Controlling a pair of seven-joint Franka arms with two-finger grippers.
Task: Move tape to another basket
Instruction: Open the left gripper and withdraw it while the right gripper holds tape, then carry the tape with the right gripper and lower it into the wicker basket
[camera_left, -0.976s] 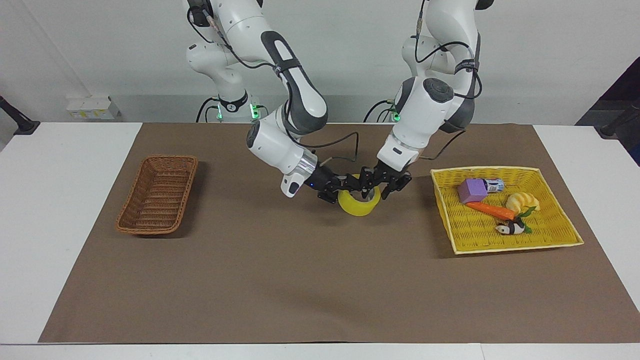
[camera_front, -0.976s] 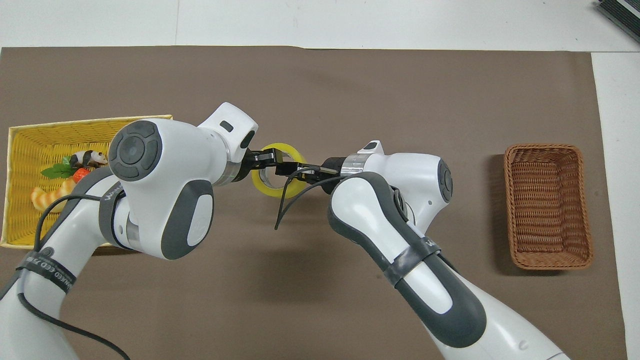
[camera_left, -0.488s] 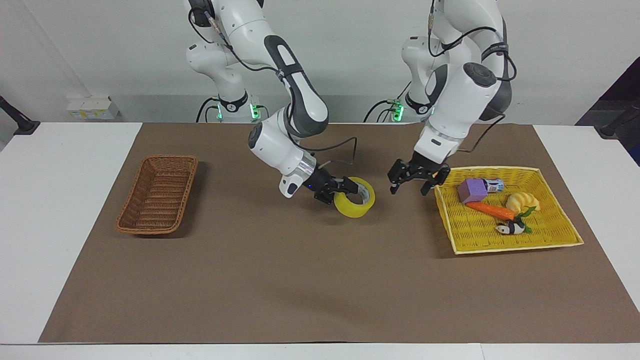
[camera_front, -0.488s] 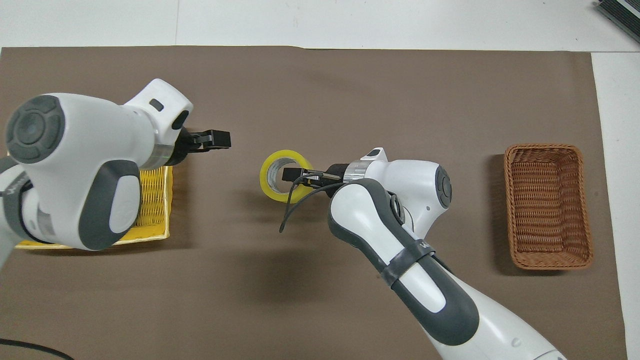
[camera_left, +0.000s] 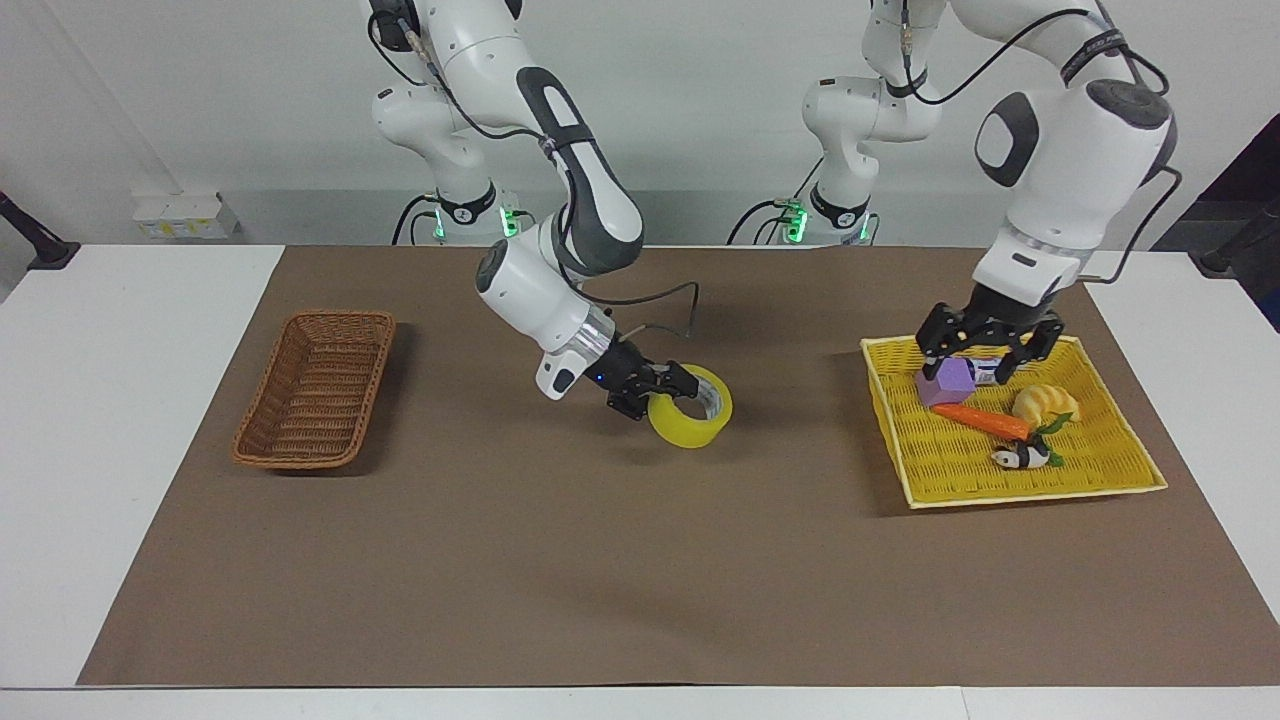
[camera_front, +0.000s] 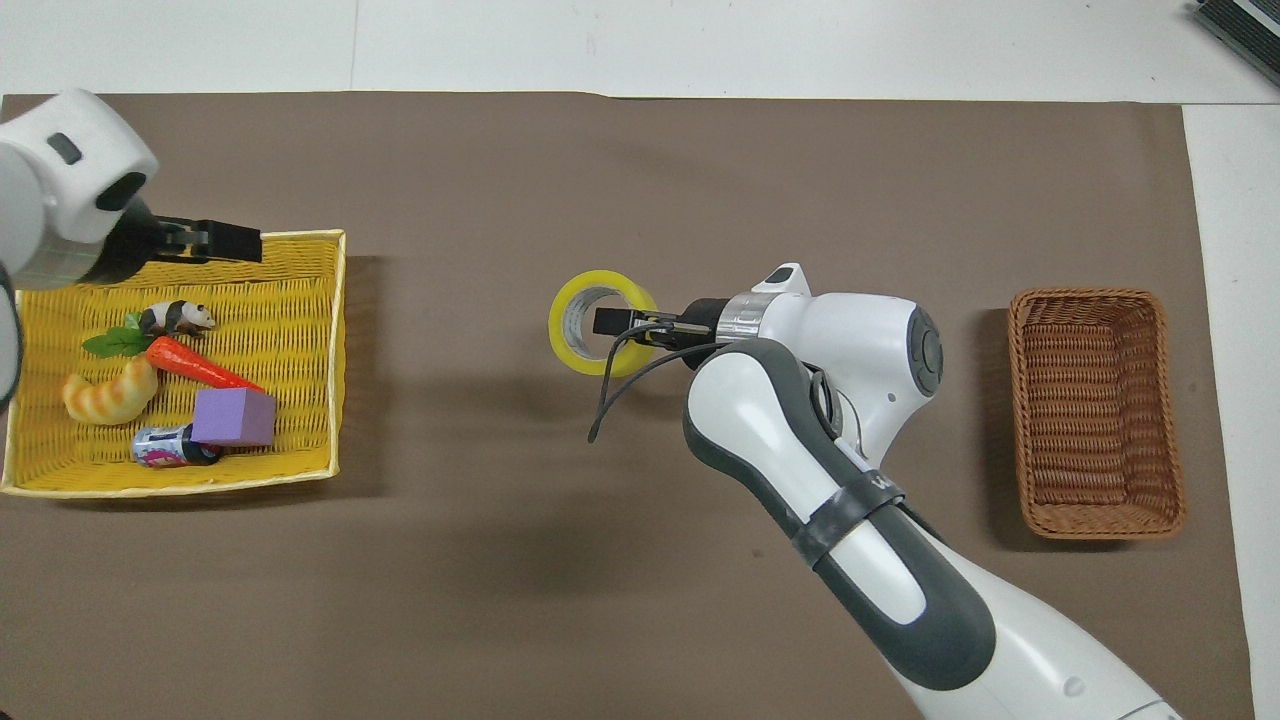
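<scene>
Right pincer (camera_left: 668, 385) clamped on the rim of the tape (camera_left: 691, 419), held above mid-worktop (camera_left: 560, 560), well apart from the wicker basket (camera_left: 315, 388). Left pincer (camera_left: 990, 345), fingers spread, hangs over the yellow basket (camera_left: 1030, 488).

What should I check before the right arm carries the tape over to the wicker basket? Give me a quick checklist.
1. Right gripper shut on the tape, one finger through its core: ok.
2. Tape lifted off the brown mat: cannot tell.
3. Left gripper away from the tape, over the yellow basket: ok.
4. Mat between tape and wicker basket bare: ok.
5. Wicker basket holds nothing: ok.
</scene>
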